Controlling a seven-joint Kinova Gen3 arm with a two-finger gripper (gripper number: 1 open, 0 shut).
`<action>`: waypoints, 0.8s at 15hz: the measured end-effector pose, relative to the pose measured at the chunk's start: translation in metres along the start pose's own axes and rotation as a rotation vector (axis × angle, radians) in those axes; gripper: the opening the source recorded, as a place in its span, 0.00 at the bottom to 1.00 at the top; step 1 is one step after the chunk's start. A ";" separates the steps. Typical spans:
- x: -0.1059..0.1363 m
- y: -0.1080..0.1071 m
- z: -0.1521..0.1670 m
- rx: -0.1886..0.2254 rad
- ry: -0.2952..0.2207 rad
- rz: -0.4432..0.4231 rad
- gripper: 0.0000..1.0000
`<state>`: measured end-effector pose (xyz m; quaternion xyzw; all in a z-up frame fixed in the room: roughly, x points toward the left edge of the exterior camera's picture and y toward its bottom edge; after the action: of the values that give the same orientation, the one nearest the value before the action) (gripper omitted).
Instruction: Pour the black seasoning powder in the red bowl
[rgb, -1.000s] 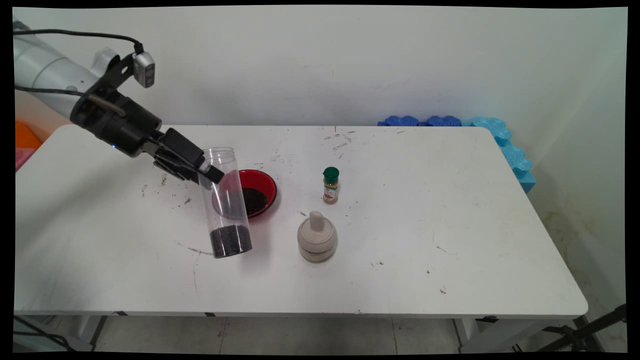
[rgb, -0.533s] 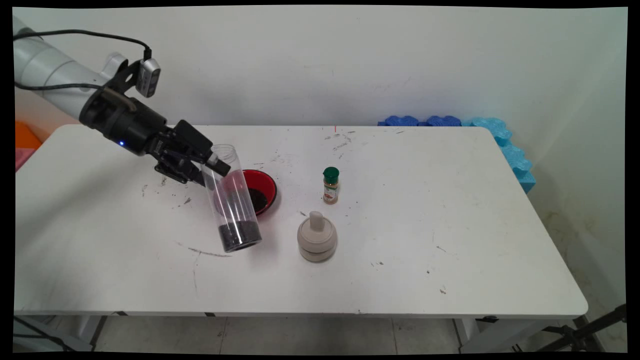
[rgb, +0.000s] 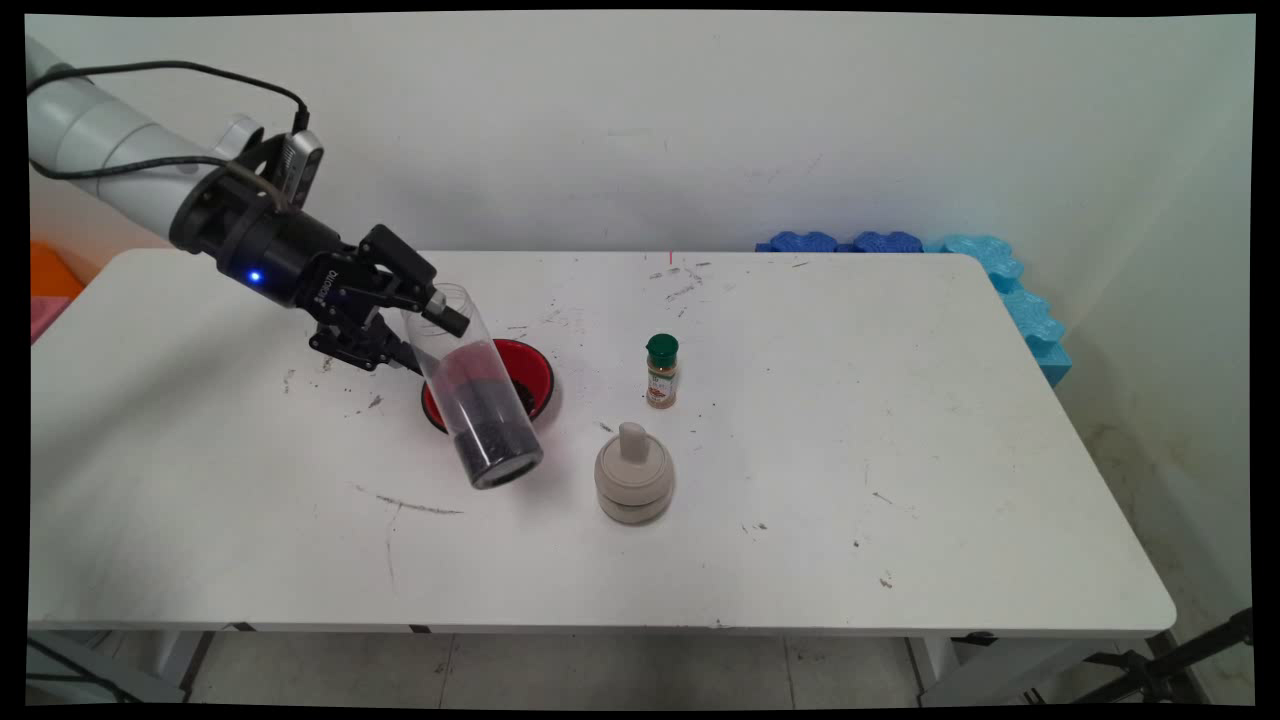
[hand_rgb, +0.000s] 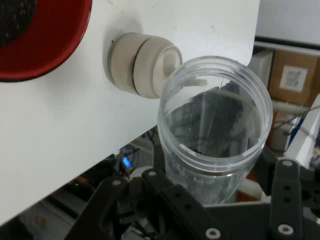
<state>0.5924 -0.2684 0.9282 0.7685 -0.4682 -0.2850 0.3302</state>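
tool (rgb: 425, 335) round tilted clear jar (rgb: 475, 395)

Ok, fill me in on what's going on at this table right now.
The gripper is clamped on a clear plastic jar near its open mouth, holding it tilted above the red bowl. Dark grains sit at the jar's closed end, and more lie in the bowl. A beige lidded pot and a green-capped spice bottle stand to the right on the white table, apart from both.
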 end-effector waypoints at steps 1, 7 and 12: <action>0.001 -0.001 0.000 -0.005 0.002 -0.038 0.00; 0.002 -0.004 0.000 -0.030 -0.001 -0.223 0.00; 0.003 -0.009 -0.002 -0.050 -0.003 -0.388 0.00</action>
<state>0.6001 -0.2669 0.9219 0.8354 -0.3043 -0.3561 0.2876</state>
